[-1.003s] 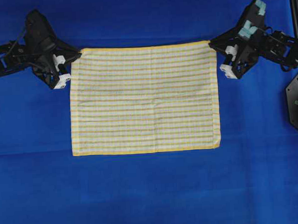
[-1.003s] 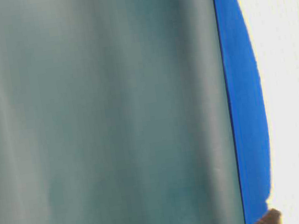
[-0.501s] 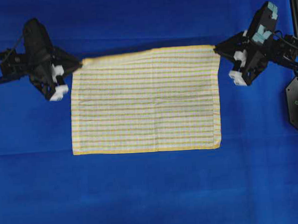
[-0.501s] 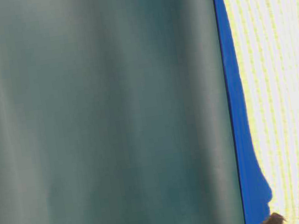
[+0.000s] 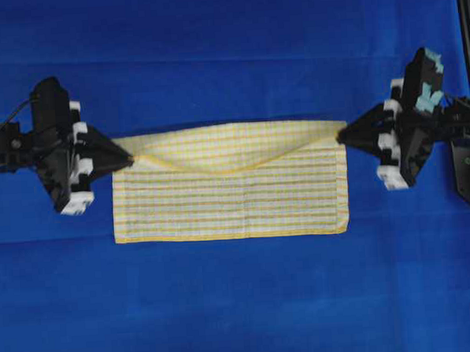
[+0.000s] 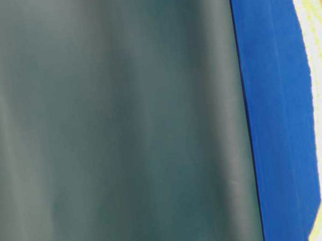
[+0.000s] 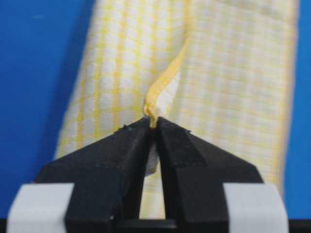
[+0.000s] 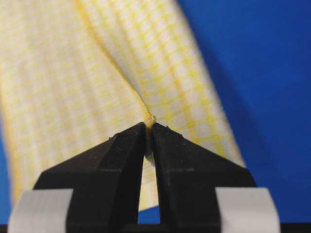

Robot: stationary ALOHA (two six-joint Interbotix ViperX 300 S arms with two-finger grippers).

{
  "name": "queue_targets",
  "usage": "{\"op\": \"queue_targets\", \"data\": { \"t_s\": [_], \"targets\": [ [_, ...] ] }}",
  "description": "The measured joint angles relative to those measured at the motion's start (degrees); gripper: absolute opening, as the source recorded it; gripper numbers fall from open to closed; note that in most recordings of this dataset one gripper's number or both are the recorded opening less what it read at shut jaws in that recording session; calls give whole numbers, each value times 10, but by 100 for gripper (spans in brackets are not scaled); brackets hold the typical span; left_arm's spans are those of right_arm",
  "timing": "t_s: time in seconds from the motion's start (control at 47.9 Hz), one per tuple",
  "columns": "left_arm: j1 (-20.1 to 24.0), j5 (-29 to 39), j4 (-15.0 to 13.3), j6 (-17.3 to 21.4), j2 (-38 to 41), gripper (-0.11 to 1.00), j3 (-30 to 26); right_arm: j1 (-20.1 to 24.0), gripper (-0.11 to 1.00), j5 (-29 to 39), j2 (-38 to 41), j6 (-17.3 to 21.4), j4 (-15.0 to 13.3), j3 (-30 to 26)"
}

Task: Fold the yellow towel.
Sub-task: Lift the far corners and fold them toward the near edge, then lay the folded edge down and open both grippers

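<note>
My left gripper (image 7: 154, 127) and right gripper (image 8: 148, 127) each pinch a corner of the thin yellow-checked woven towel (image 5: 230, 194); uneven travel could skew its sagging fold.

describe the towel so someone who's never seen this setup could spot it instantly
Start from the blue table cover that fills the overhead view. Stretched between the left gripper and the right gripper is the yellow towel: white cloth with fine yellow checks and yellow hems. It is the only light-coloured thing there, its far edge lifted by the corners and sagging over the flat half.
</note>
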Motion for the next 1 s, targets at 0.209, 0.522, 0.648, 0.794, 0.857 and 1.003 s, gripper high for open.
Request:
{"op": "queue_targets", "data": {
  "t_s": [0.209, 0.522, 0.648, 0.794, 0.857, 1.003],
  "targets": [
    [-62, 2, 0, -43, -23, 4, 4, 72, 6, 7, 0, 10, 26, -1],
    [-85, 19, 0, -54, -23, 4, 4, 114, 6, 16, 10, 10, 47, -6],
    [-85, 43, 0, -55, -21, 4, 4, 122, 6, 17, 27, 11, 47, -14],
    [-85, 58, 0, -54, -14, 4, 4, 134, 6, 18, 54, 11, 48, -29],
    [-86, 59, 0, -54, -5, 4, 1, 137, 6, 22, 66, 11, 48, -36],
    [-86, 62, 0, -51, 14, 4, -11, 138, 6, 39, 79, 11, 49, -47]
  ]
}}
